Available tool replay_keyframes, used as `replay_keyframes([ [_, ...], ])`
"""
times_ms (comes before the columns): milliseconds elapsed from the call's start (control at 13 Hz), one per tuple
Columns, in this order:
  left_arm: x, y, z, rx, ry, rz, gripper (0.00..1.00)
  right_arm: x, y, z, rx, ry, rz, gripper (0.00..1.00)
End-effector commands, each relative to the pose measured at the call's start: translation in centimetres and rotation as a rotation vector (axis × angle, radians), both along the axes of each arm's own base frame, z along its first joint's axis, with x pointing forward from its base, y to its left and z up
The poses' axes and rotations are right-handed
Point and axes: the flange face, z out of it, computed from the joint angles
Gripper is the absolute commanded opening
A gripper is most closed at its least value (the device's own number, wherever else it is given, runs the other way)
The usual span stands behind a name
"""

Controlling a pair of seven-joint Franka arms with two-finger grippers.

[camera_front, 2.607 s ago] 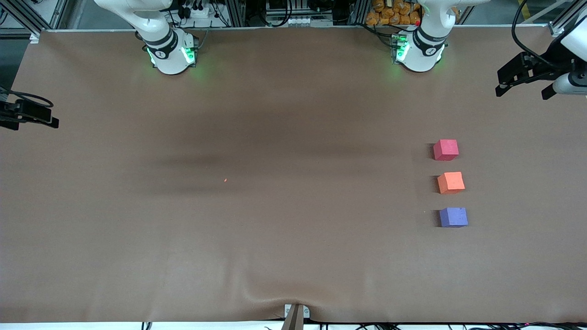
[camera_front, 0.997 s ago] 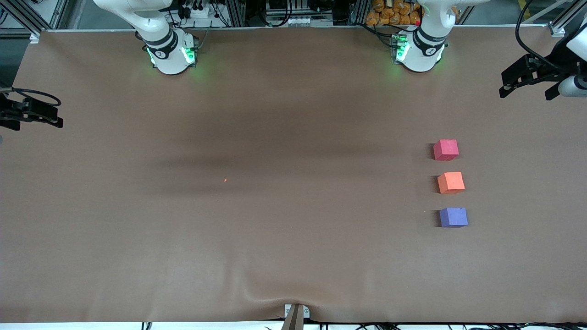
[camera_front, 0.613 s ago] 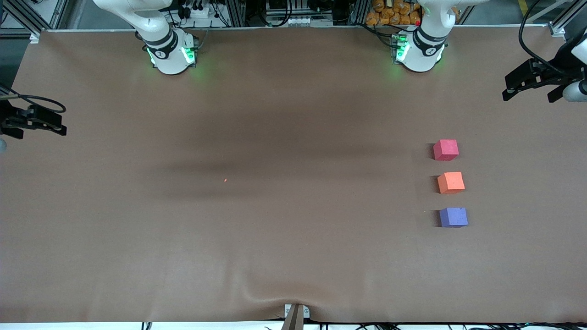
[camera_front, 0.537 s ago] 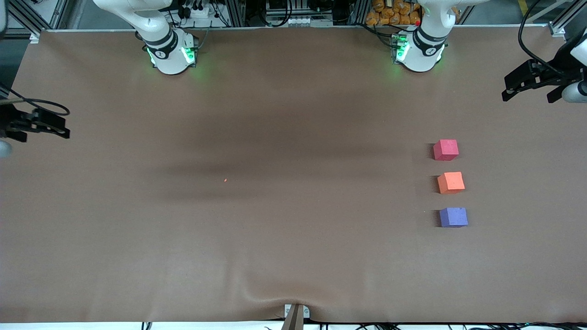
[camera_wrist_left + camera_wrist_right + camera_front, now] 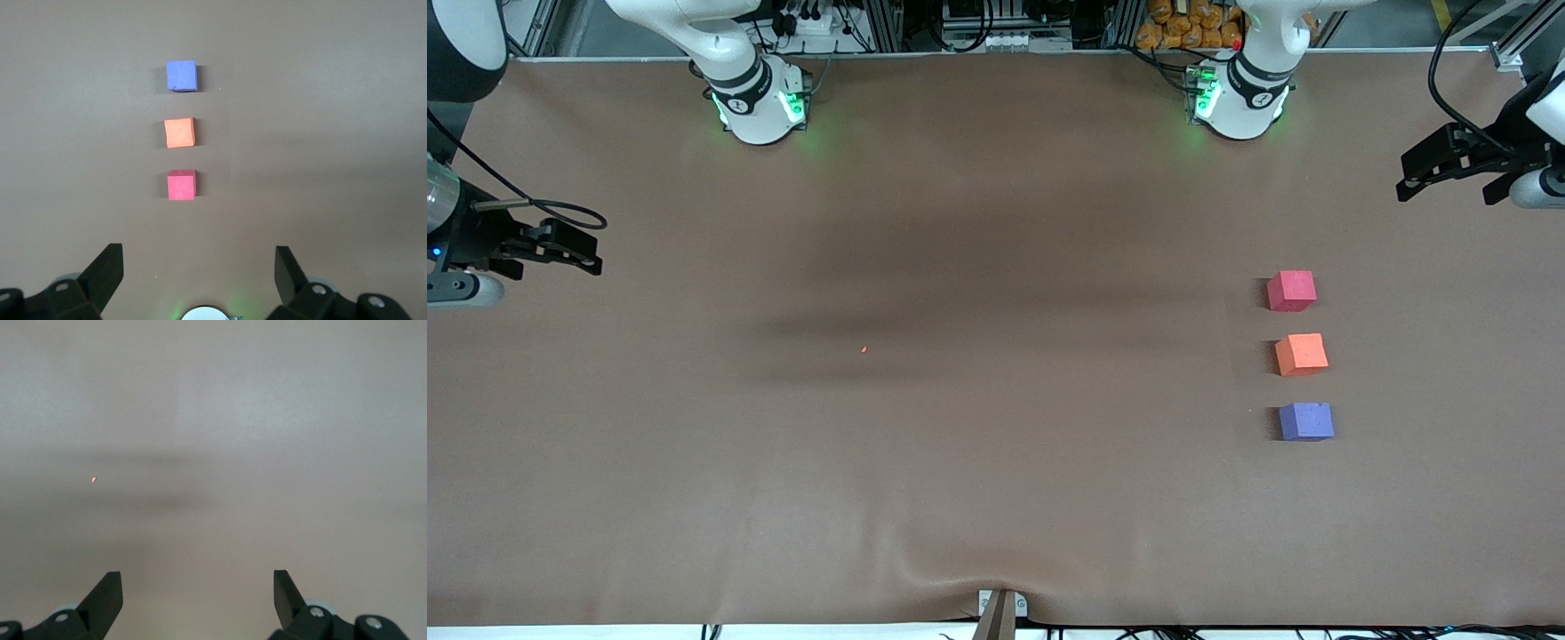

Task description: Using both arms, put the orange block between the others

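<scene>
Left gripper has its jaws spread wide with nothing between them, up in the air over the left arm's end of the table; only the finger ends show in its wrist view, and the front view cuts its arm off at the edge. Right gripper, fingers equally wide apart and empty, hangs over the right arm's end, partly cropped in the front view too. Out from the left gripper sit three cubes in a row, apart from one another: the pinkish-red cube farthest from the front camera, the orange block between, the purple-blue cube nearest. A tiny orange speck lies mid-table; what it is, hard to make out.
</scene>
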Motion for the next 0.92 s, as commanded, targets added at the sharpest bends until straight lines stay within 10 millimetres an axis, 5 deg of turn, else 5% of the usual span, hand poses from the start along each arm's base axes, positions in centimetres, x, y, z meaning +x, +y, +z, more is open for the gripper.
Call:
replay_keyframes([
  [0,-0.1,0.1,0.4,-0.012,-0.006,-0.016,1.0,-1.0,-0.2,-0.4,-0.018,0.013,-0.014,1.0],
  [843,-0.1,0.2,0.3,-0.012,-0.004,-0.016,1.0,-0.7,-1.9,0.1,0.028,0.018,-0.053,1.0],
])
